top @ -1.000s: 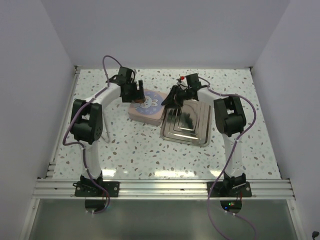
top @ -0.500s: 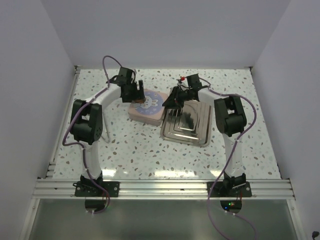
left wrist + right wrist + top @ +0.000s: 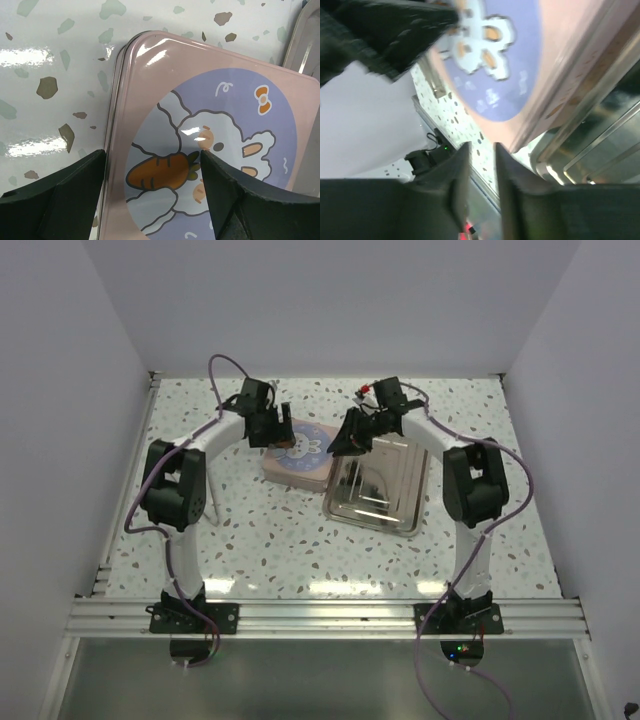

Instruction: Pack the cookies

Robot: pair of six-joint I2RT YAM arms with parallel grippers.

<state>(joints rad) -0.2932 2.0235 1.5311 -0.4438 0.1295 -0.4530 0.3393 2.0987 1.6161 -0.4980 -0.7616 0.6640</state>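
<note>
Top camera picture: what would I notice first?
A pink tin with a bunny and carrot on its lid sits mid-table toward the back. A shiny metal tray lies beside it, on the right. The left claw and right claw hover at the tin.

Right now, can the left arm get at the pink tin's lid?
Probably yes: the left gripper hangs open right above the lid's left edge, nothing between them; the right gripper is at the opposite edge.

Tin point(image 3: 210, 125): lower and right parts cut off in the left wrist view.
Tin's inside: hidden, the tin is closed.
Tray point(image 3: 306, 42): only a corner shows there.
Right wrist view: blurred.
</note>
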